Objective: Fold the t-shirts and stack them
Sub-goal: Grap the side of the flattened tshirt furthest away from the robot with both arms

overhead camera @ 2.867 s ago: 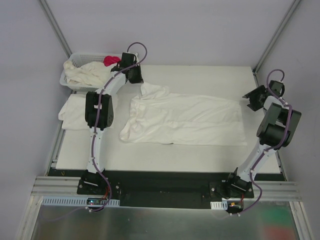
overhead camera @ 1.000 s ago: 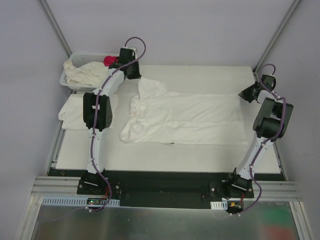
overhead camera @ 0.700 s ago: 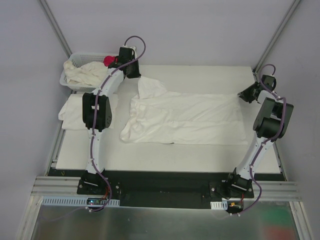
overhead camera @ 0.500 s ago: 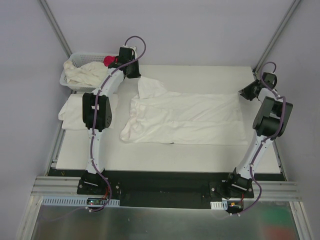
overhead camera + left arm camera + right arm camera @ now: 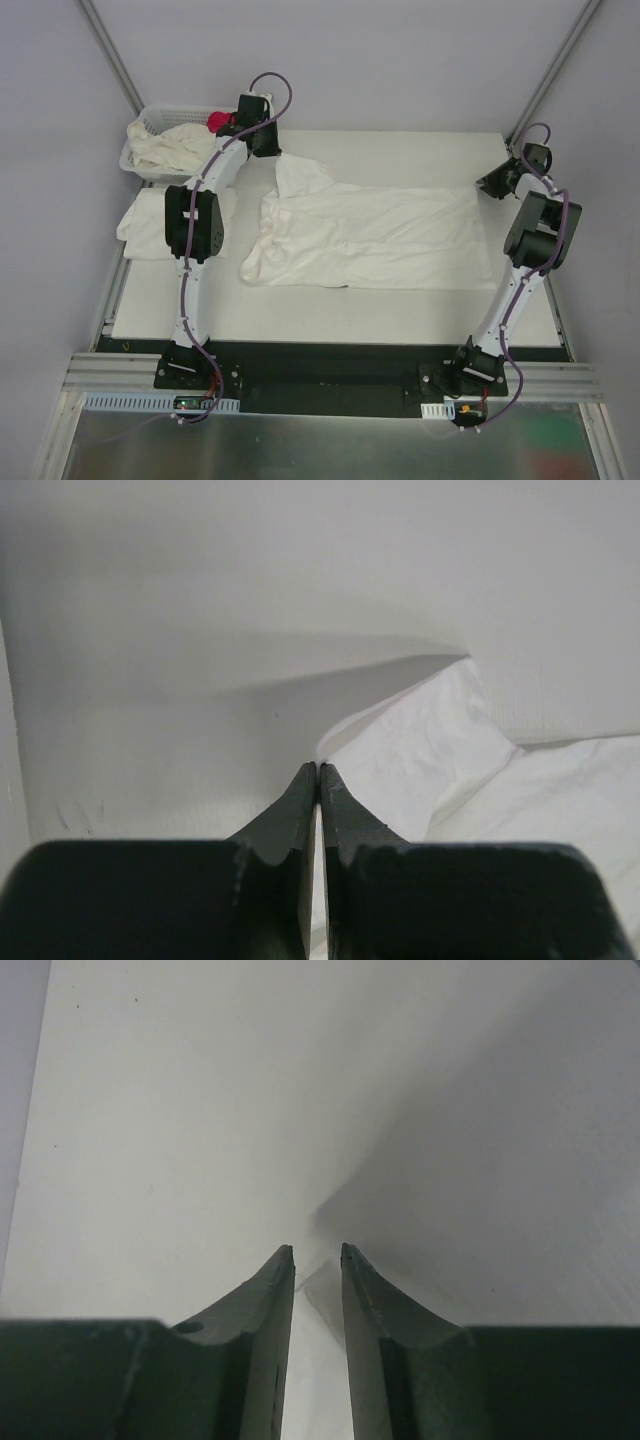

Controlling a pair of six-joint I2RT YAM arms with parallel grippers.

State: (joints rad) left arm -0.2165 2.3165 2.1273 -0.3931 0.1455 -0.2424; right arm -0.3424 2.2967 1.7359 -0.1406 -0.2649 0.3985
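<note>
Right at the tips of my left gripper (image 5: 318, 768), clamped shut on its sleeve, the t-shirt (image 5: 380, 235) lay spread out. My right gripper (image 5: 317, 1250) was barely open, empty. Floppy stuff; I'd grab corners.

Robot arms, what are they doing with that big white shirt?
They're folding shirts. The left gripper pinches a corner of the spread t-shirt, held up off the table. The right gripper is open at another corner, holding nothing. One folded t-shirt lies at the left; more t-shirts sit in the basket.
</note>
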